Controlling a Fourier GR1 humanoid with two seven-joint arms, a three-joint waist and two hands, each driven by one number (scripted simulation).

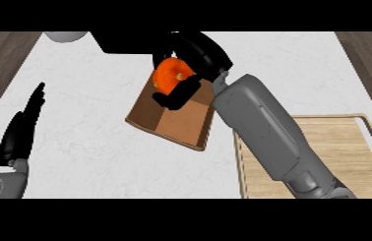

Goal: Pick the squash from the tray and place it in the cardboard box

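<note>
While the right hand curls its black fingers and thumb around it, the orange squash sits tucked inside that hand, with its bright side peeking out on the hand's left. The squash is off the tray and up over the far end of the cardboard box. I cannot tell if it touches the box or hangs a bit above it. The box lies right under the hand and reaches from there toward the robot. It is open on top and sits at a slant on the bench. The grey right forearm runs back from the hand, past the box's right side, down to the lower edge of the view. The wooden tray lies nearer the robot than the hand and to its right, partly under the forearm and near the box's corner. The left hand is well apart, far off to the right hand's left at the view's edge. It rests open with straight fingers pointing up and holds nothing. A grey round thing shows at the top, left of the right hand.
</note>
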